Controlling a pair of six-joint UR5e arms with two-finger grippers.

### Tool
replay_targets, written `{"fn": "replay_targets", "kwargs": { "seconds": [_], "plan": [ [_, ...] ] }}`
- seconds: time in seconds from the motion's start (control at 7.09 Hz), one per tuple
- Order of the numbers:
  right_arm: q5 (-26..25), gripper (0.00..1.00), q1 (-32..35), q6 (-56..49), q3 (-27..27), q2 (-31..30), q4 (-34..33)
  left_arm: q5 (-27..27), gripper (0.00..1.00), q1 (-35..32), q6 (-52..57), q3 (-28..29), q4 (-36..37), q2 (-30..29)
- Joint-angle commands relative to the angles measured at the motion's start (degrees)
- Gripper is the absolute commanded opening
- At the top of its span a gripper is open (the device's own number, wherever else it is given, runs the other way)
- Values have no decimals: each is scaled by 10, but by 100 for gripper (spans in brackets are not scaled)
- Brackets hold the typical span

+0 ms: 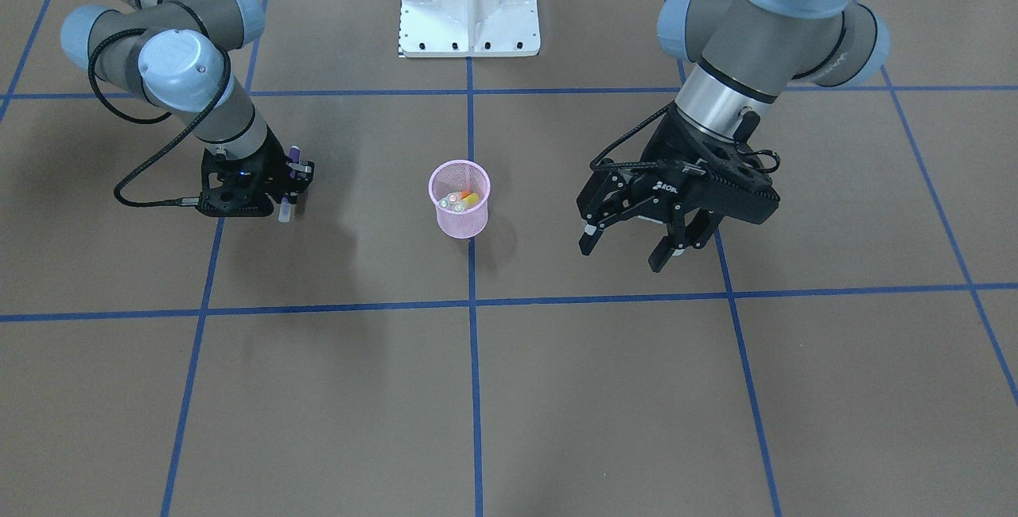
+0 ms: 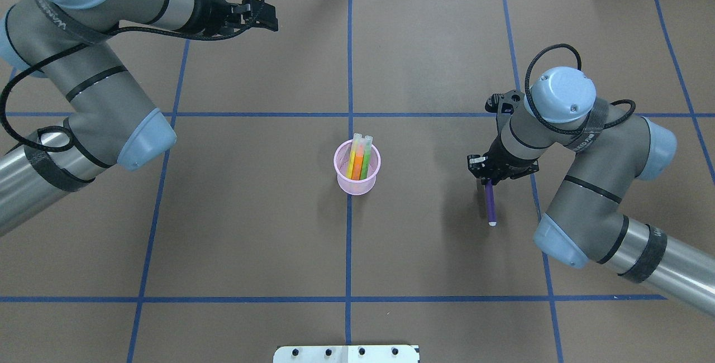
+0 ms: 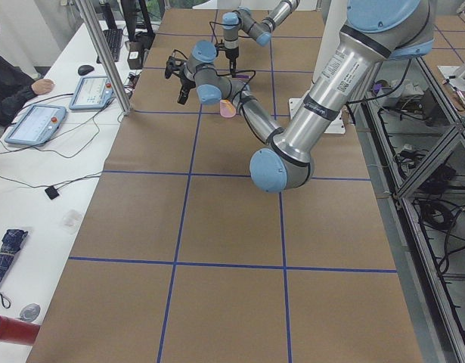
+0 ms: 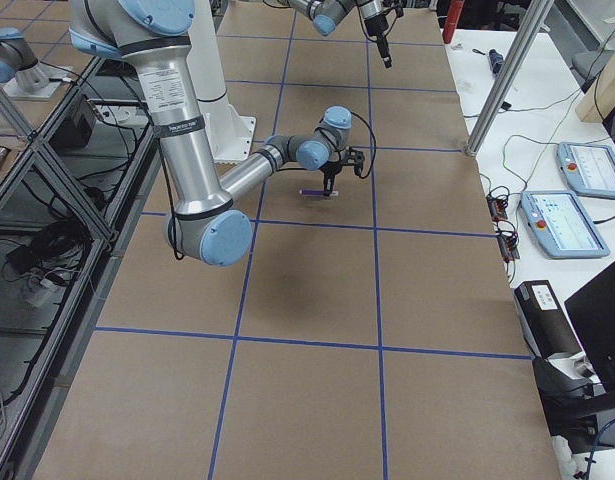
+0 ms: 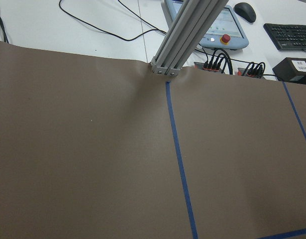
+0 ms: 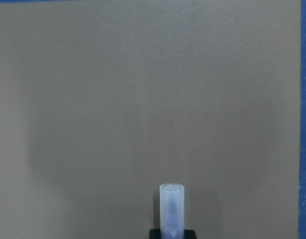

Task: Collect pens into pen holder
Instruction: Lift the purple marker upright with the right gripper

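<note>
1. Right gripper (image 2: 487, 180) is seen from overhead clamped on the purple pen (image 2: 490, 202), well to the robot's right of the pen holder (image 2: 357, 185). The yellow pen (image 2: 351, 166), orange pen (image 2: 358, 166) and green pen (image 2: 365, 166) are stood inside the holder. The left gripper (image 2: 269, 18) is held over the table to the robot's left of the holder (image 2: 251, 212).
2. From the front, the left gripper's fingers are shown spread wide with nothing between them. The purple pen's pale cap is pointed away from the robot.
3. From the left end, the holder is glimpsed beyond the near arm.
4. From the right end, the purple pen is seen roughly level and low; contact with the table cannot be told.
5. On the left wrist view, table, blue tape lines, a metal post (image 5: 185, 35) and a white desk with equipment beyond are shown.
6. On the right wrist view, the pale cap is seen projecting over bare table.
</note>
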Motion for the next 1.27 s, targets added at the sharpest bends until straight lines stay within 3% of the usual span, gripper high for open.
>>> {"fn": "replay_targets", "kwargs": {
  "seconds": [0.0,0.14,0.42,0.85,1.13],
  "plan": [
    [5,0,52,0,62,9,2,-2,94,-15,31,16,0,1],
    [33,0,92,0,79,18,32,-22,94,-27,53,29,0,2],
    [23,0,102,-1,77,25,173,-45,94,-53,91,47,0,7],
    [-120,0,50,-2,15,32,444,-46,94,-62,116,58,-5,26],
    [-242,0,-32,-6,6,51,497,-46,94,-69,120,59,-5,39]
  ]
}}
